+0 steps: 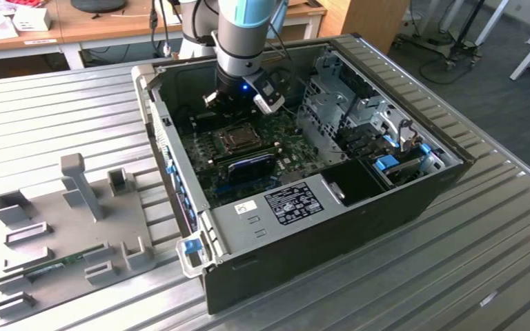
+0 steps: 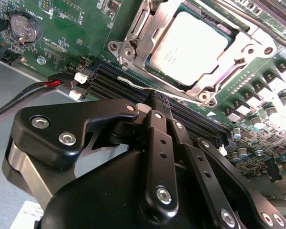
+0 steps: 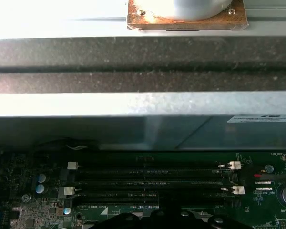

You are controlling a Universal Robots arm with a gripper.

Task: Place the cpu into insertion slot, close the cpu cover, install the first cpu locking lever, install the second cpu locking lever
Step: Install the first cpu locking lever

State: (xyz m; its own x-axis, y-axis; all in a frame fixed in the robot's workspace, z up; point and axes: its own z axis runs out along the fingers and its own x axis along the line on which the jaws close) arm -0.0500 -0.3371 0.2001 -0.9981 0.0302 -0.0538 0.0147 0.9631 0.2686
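Gripper (image 2: 158, 101), tips pressed together, sat just on the far side of the insertion slot (image 1: 238, 138), cpu (image 2: 188, 45) seated under the apparently lowered cpu cover (image 2: 136, 31); slipping off the thin locking lever (image 2: 133, 82) could gouge memory slots (image 2: 109, 82) or motherboard (image 2: 76, 28).

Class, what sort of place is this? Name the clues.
Probably a robotics lab or workshop: a robot arm reaches into an open computer case on a slatted metal table, with wooden desks behind.
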